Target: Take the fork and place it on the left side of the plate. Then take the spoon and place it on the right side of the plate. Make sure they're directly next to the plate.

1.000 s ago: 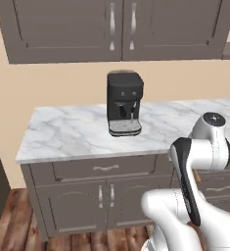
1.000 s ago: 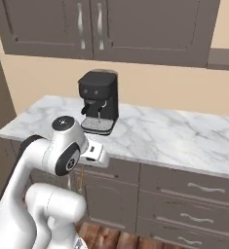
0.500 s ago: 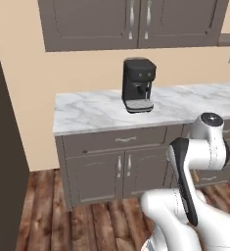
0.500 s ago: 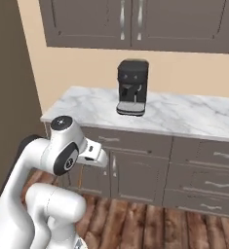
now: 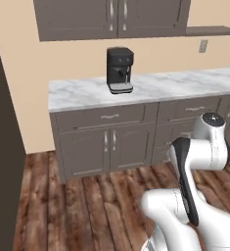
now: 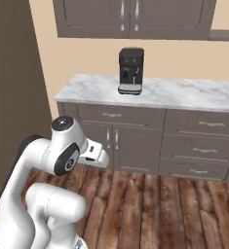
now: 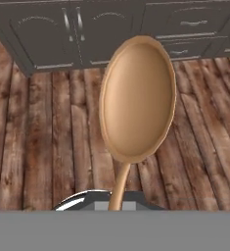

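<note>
My gripper point(image 7: 117, 202) is clamped on the spoon point(image 7: 137, 100), pinching the thin handle low down so the oval bowl rises straight ahead of my hand. The spoon is a smooth light tan, its bowl shallow and evenly rounded, with a slightly raised rim, and it narrows sharply into a slim stem just above my fingertips. It hangs over the wooden floor point(image 7: 48, 142), well apart from everything else, with the grey cabinet doors point(image 7: 72, 29) beyond it. From the base cameras my arm point(image 6: 62, 151) is folded close to my body. A black coffee machine point(image 5: 119, 70) stands on the marble surface point(image 5: 87, 93) across the floor from me.
</note>
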Available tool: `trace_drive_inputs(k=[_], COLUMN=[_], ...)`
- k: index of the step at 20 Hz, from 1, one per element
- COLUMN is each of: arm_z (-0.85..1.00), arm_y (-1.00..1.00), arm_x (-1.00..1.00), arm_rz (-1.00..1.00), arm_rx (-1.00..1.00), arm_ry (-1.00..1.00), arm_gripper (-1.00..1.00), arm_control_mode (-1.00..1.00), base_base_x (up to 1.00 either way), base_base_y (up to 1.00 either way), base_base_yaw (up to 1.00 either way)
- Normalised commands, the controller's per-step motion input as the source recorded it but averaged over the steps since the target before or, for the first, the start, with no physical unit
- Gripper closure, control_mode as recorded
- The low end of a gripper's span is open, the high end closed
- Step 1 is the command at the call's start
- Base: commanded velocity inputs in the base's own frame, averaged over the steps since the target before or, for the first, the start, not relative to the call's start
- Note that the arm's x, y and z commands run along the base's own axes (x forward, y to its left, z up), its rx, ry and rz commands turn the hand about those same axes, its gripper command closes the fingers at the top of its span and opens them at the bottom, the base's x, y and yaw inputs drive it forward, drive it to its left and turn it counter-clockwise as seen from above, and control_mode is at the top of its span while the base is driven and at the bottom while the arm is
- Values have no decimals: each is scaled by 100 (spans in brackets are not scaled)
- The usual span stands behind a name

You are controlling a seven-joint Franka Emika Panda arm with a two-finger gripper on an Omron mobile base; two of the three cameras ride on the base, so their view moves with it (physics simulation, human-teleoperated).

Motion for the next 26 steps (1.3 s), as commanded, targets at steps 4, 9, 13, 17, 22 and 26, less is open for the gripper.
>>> trace_drive_inputs(k=[4, 9, 13, 17, 22, 26], arm_z=[0, 0, 0, 0, 0, 0], arm_y=[0, 0, 0, 0, 0, 0], arm_x=[0, 0, 0, 0, 0, 0], arm_rz=[0, 0, 0, 0, 0, 0], arm_rx=[0, 0, 0, 0, 0, 0], arm_ry=[0, 0, 0, 0, 0, 0], arm_gripper=[100, 100, 100, 100, 100, 100], arm_control_mode=[100, 100, 100, 100, 100, 100], base_base_x=[-100, -100, -100, -100, -100, -96], base_base_y=[17, 25, 29, 30, 29, 30], base_base_yaw=[-11, -10, -10, -10, -9, -9])
